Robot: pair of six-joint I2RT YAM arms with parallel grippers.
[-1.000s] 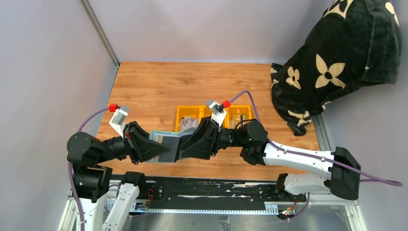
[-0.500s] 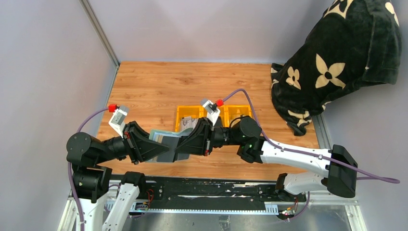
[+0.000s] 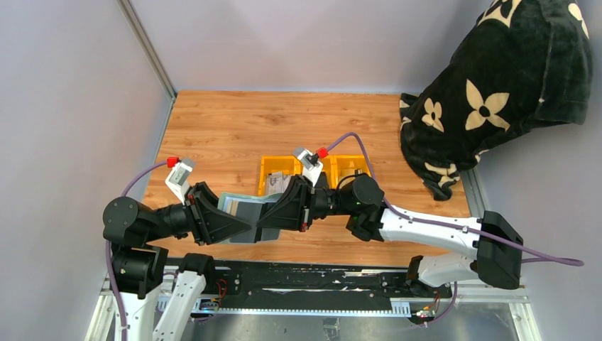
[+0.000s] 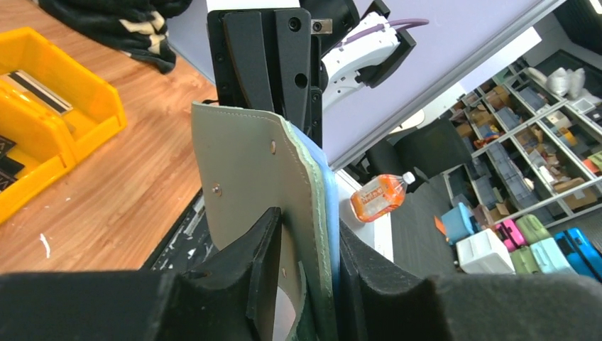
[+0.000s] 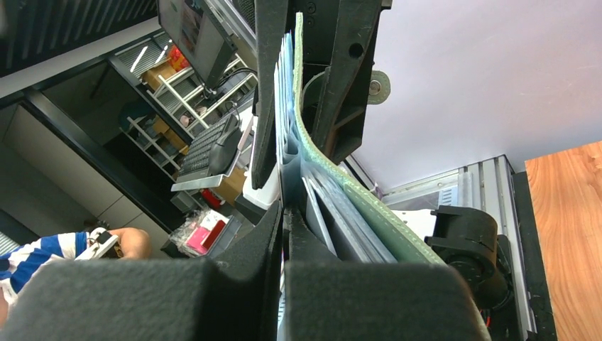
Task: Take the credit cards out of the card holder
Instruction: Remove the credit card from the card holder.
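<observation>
Sage-green card holder (image 4: 248, 177), blue-grey inside with grey credit cards (image 5: 341, 220) tucked in, is held above the worktop's (image 3: 234, 128) near edge. The left hand (image 4: 305, 277) clamps its outer flap, and the right hand (image 5: 284, 227) is pinched tight on an inner layer.

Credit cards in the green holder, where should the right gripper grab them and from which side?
Probably the free edges of the credit cards at the open end of the card holder, opposite the end the left gripper clamps. Come from the right, jaws flat against their faces: they stand on edge, fanned inside the green cover, so a thin pinch fits.
</observation>
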